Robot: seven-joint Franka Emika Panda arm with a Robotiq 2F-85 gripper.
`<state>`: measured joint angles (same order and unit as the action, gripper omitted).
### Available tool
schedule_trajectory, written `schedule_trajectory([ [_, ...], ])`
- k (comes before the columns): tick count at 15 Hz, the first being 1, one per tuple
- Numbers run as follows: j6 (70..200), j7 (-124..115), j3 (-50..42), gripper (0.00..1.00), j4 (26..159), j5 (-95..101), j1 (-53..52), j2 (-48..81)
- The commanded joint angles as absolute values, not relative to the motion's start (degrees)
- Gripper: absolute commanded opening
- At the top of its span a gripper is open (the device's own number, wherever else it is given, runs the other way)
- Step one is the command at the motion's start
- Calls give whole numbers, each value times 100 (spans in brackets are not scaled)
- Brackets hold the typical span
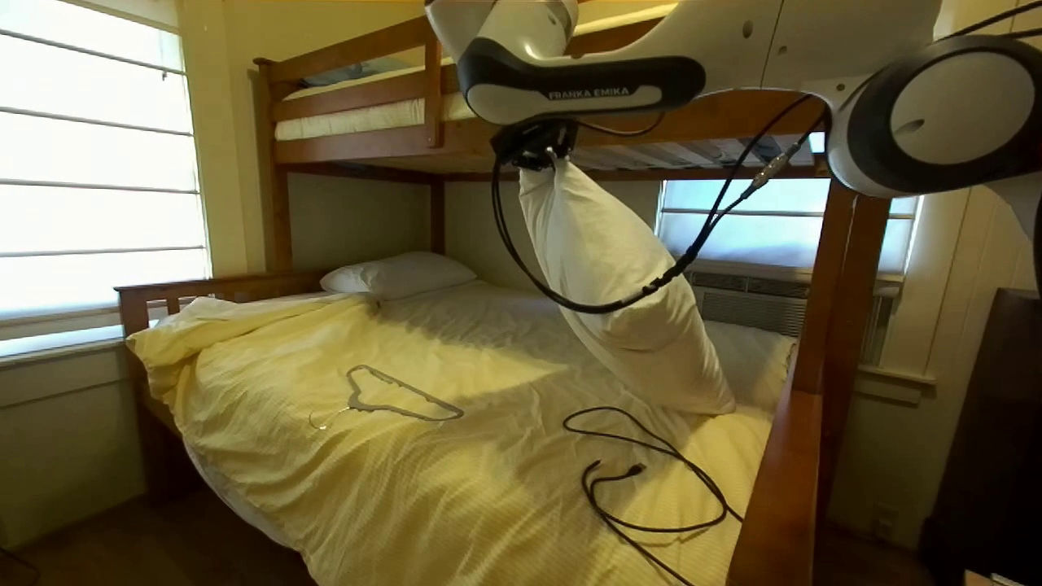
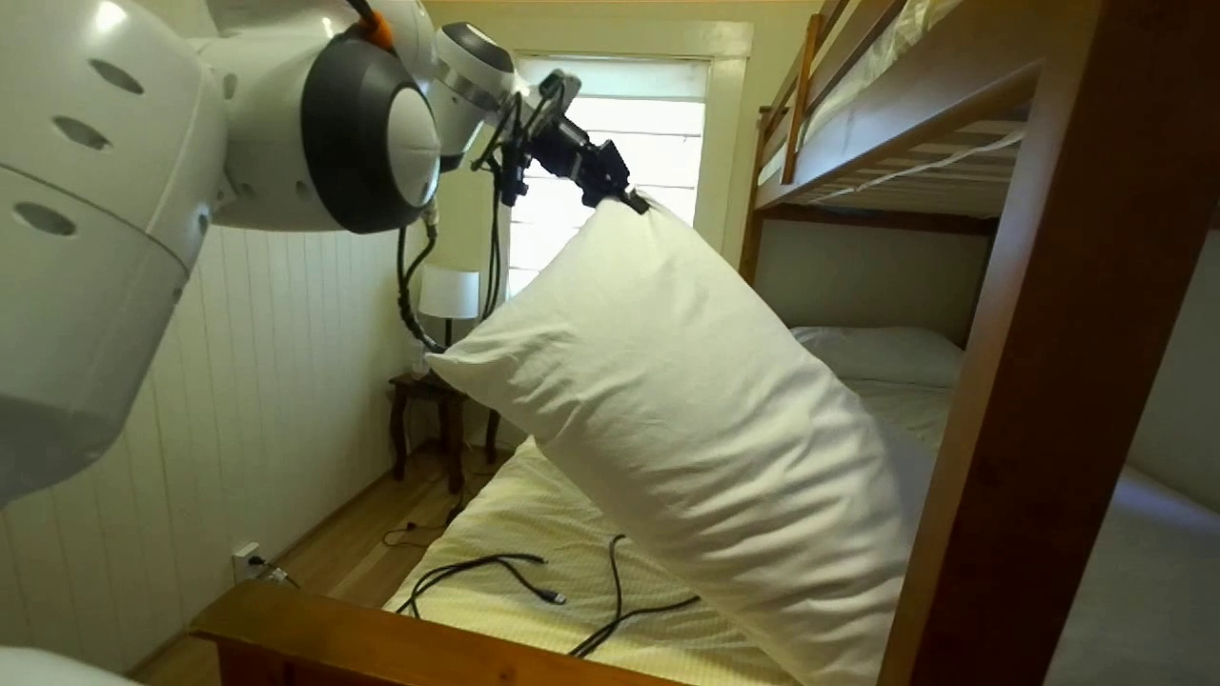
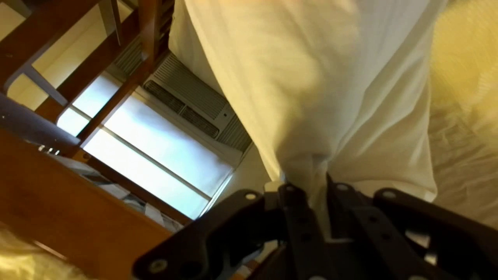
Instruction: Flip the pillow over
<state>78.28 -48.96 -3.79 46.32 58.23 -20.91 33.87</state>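
The pillow (image 2: 686,400) is held up over the yellow bedsheet (image 1: 456,480) by the claw (image 2: 637,201), whose jaws are nearly closed on a pinched fold of its fabric. In both exterior views it is slanted down towards five o'clock; whether the bedsheet is touched cannot be told. A smaller white pillow (image 1: 411,275) is seen at its nine o'clock in an exterior view.

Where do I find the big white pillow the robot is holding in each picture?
In an exterior view: the pillow is right of centre.
In an exterior view: the pillow slopes from upper middle to bottom edge.
In the wrist view: the pillow fills upper centre, running off the top.
Shared landmark: the gripper, pinching one end of it.
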Motion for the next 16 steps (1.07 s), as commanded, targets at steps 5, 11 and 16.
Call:
schedule_trajectory([
  [5,8223,-4104,-489,3,3763,6876,-2950,3093],
  [11,8572,-3929,-542,3,3265,7373,-3497,3060],
  [16,8468,-4036,-627,3,3106,7610,-3760,3050],
])
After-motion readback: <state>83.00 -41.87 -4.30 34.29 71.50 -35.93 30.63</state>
